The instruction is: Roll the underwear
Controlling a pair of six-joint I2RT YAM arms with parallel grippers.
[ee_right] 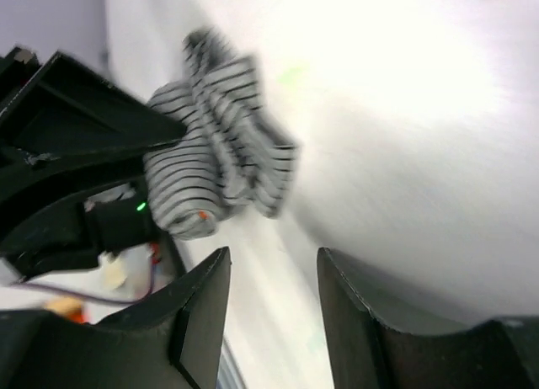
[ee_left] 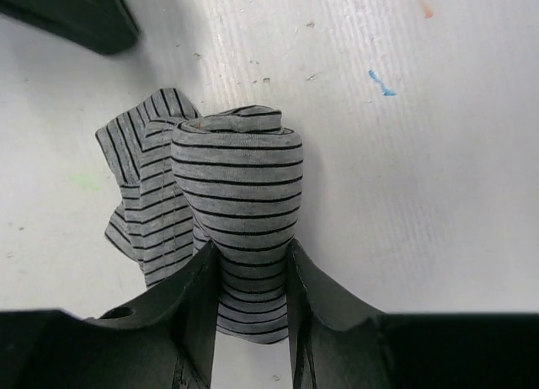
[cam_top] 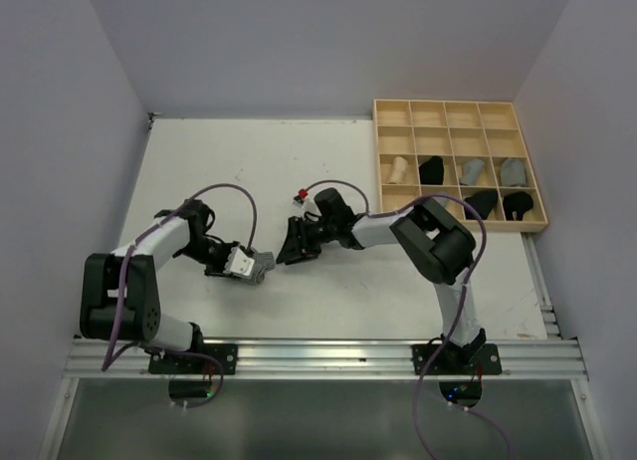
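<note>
A grey underwear with thin black stripes (ee_left: pixel 240 170) is rolled into a tube, with a loose flap lying to its left on the table. My left gripper (ee_left: pixel 253 254) is shut on the near end of the roll. In the top view the left gripper (cam_top: pixel 231 263) holds the striped underwear (cam_top: pixel 251 265) just left of the table's middle. My right gripper (cam_top: pixel 294 243) is open and empty, close to the right of the roll. In the right wrist view the right gripper (ee_right: pixel 274 267) faces the roll (ee_right: pixel 210 178) without touching it.
A pale wooden grid tray (cam_top: pixel 428 115) stands at the back right. It holds rolled garments: a beige one (cam_top: pixel 398 169), black ones (cam_top: pixel 431 168) (cam_top: pixel 481 203) (cam_top: pixel 516 204) and grey ones (cam_top: pixel 472 169) (cam_top: pixel 513 168). A small red item (cam_top: pixel 300 193) sits behind the right gripper.
</note>
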